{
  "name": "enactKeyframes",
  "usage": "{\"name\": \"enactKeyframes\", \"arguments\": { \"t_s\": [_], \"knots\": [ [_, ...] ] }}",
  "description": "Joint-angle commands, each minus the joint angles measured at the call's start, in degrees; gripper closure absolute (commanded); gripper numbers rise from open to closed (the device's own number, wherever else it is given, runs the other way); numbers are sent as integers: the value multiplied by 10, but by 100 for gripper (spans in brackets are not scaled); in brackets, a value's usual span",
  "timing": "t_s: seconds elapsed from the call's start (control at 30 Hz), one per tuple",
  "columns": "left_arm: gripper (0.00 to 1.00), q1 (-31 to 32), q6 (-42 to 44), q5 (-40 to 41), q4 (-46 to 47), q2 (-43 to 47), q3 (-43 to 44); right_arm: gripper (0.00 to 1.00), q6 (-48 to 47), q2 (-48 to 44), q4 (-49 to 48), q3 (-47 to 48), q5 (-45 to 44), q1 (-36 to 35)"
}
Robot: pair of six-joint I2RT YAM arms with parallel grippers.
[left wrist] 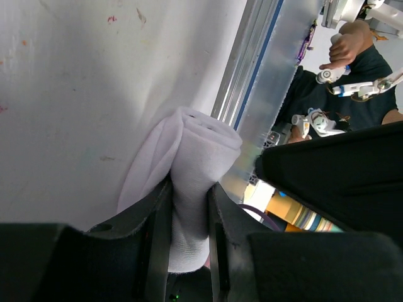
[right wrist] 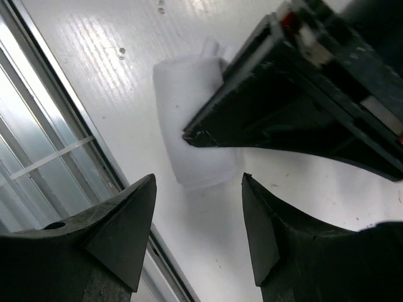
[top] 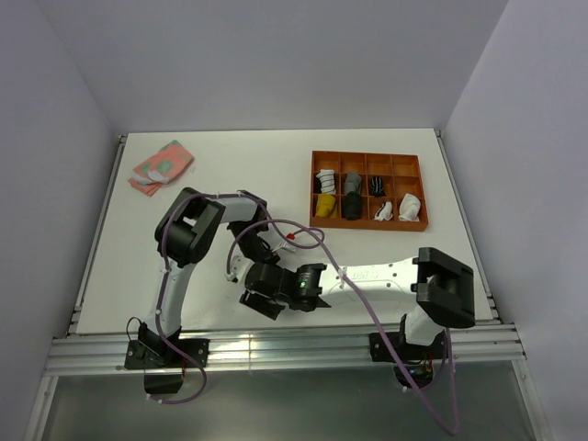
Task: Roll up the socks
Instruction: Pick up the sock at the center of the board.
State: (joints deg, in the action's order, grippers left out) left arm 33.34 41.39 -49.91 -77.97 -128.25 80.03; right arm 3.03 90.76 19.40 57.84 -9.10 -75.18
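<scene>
A: State of left gripper (left wrist: 189, 189)?
B: Clamped on the white sock (left wrist: 203, 146), jaws narrow, with the roll pinched between them. It sits at the table (left wrist: 75, 94) edge, just beside the rail (left wrist: 264, 82).
A: And right gripper (right wrist: 198, 182)?
B: Jaws spread, holding nothing, poised over the same sock.
A: Elsewhere?
B: The pink sock (top: 161, 165) lies at the far left. The orange tray (top: 367, 154) at the far right holds rolled socks (top: 325, 204).

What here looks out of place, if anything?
The pink sock with teal patches lies loose at the table's far left corner, far from the orange tray where other socks sit rolled in compartments. Otherwise nothing odd: the left gripper pinches a rolled white sock near the table's front edge.
</scene>
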Motion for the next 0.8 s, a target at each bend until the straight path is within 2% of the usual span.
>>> {"name": "enactKeyframes", "arguments": {
  "t_s": [0.0, 0.27, 0.77],
  "knots": [
    [93, 0, 49, 83, 72, -27, 1, 36, -18, 27, 12, 33, -1, -14],
    [92, 0, 49, 84, 70, -34, 5, 32, -21, 71, 12, 57, -33, -21],
    [92, -1, 59, 72, 41, -59, 23, 34, -21, 132, -16, 59, -69, -25]
  ]
}}
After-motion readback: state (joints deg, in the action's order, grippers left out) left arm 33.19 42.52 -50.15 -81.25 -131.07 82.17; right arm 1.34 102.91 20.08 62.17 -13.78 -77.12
